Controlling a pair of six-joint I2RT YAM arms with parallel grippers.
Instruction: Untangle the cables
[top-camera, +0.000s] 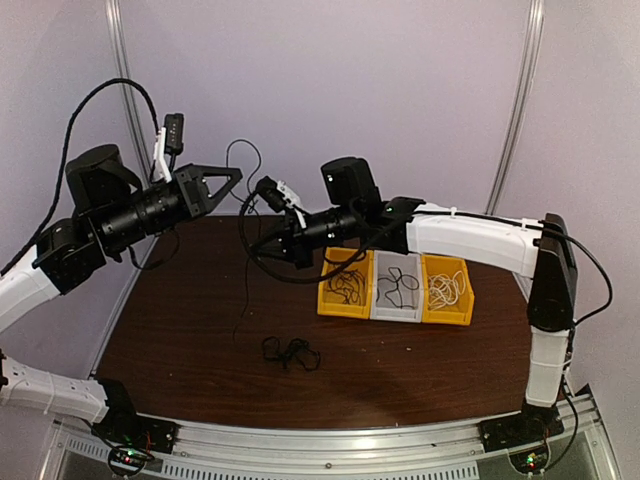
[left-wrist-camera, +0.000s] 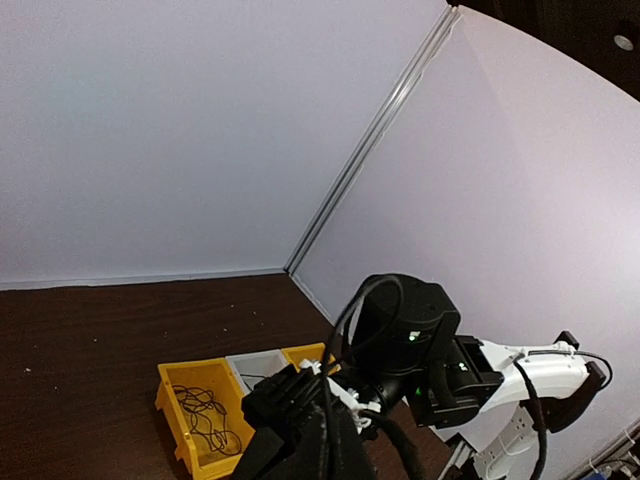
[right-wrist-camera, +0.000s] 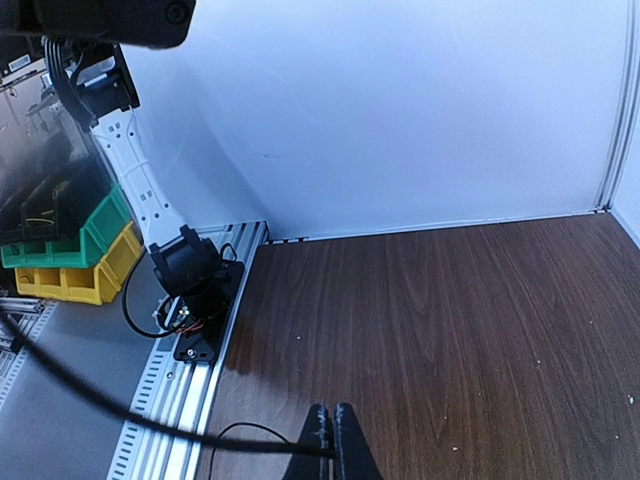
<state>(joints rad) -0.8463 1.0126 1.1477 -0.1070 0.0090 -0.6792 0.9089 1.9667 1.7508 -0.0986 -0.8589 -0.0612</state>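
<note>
A thin black cable (top-camera: 246, 285) loops above my left gripper (top-camera: 236, 178) and hangs down toward the table. That gripper is raised high at the left and shut on the cable (left-wrist-camera: 338, 345), which runs up from between its fingers. Just right of it and lower, my right gripper (top-camera: 265, 246) points left. In the right wrist view its fingers (right-wrist-camera: 333, 420) are pressed together on the black cable (right-wrist-camera: 200, 432), which stretches off to the left. A small tangle of black cable (top-camera: 290, 352) lies on the brown table near the front middle.
Three bins stand in a row at the right: a yellow bin (top-camera: 330, 300) with black cable, a grey bin (top-camera: 397, 312) with black cable, and a yellow bin (top-camera: 447, 317) with white cable. White walls enclose the table. The left arm's base (right-wrist-camera: 190, 290) sits on the rail.
</note>
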